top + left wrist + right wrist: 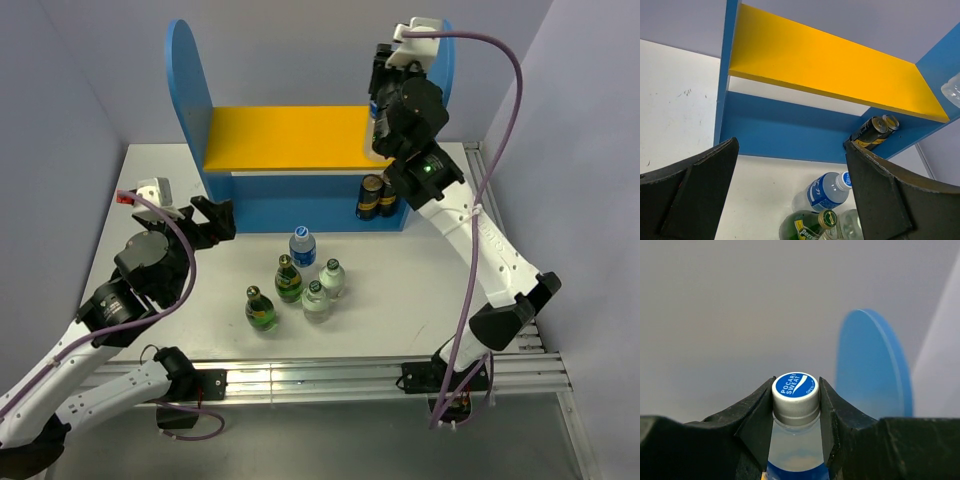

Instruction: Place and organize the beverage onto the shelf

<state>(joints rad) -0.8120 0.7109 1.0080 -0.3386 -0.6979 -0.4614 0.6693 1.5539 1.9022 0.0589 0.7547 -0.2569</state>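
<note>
Nearest: metal rail [330, 375] along worktop's near edge, both arm bases fixed to it. Just beyond, L side: left gripper [213, 220] released, jaws wide, nothing btwn them, pointed at shelf front. Mid-worktop, five loose bottles clustered: two green bottles [289, 279], two clear bottles [316, 300], one blue-cap bottle [302, 245] closest to shelf.

Further back: shelf [190, 80] along far edge; two dark cans [375, 196] on lower level, right end, touching each other. Yellow upper board [285, 137] carries nothing visible except at right end, where right gripper [796, 412] hangs, clenched on neck of Pocari Sweat bottle [795, 386] just under cap, bottle upright.

Step in hand, prob: setting that bottle on upper board, right end. Can't tell if base touches board yet. Next move calls for: lower till base sits flat, let go, lift straight up w/o tipping it or clipping right side panel [447, 70]. Five more to fetch after; L arm looks well placed.

Surface: white worktop [420, 290], matte, few scuffs. Room: plain pale grey walls close on three sides, purple cables [480, 200] looping off both wrists.
</note>
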